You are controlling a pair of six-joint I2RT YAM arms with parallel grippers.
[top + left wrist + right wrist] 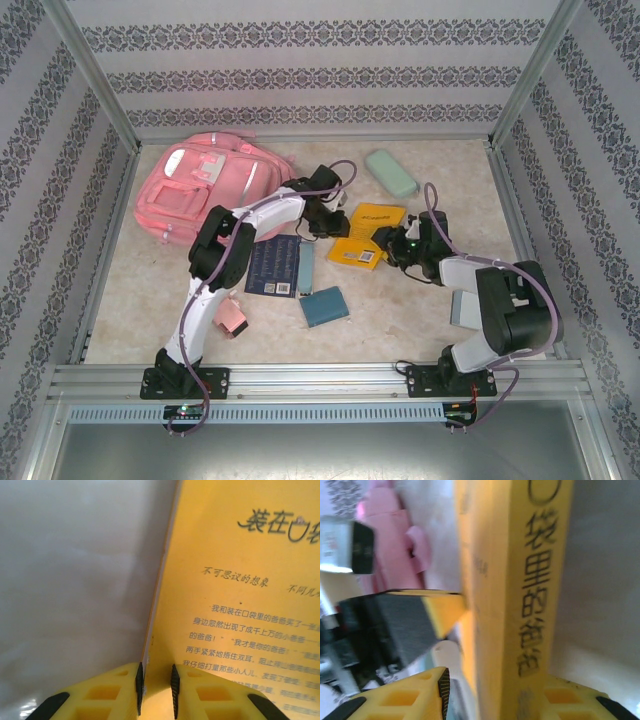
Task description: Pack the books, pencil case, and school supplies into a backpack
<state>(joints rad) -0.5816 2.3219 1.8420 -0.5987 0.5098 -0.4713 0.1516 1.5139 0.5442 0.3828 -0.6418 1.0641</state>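
Note:
The yellow book [368, 236] is raised off the table between both grippers. My left gripper [326, 216] is shut on its edge; the cover with printed text [240, 630] runs up from the pads [139, 685]. My right gripper [402, 246] straddles the book's spine [535, 590], with the right finger against it and a pale gap beside the left pad [443, 690]. The pink backpack [200, 190] lies at the back left. A navy book [273, 265] lies flat near the middle. The mint pencil case [391, 172] sits at the back right.
A light-teal bar [306, 268] lies beside the navy book. A dark-teal block [325, 306] sits in front of it. A pink piece [233, 318] lies near the left arm. A grey-blue rectangle [465, 308] lies by the right arm. Metal frame posts and patterned walls surround the table.

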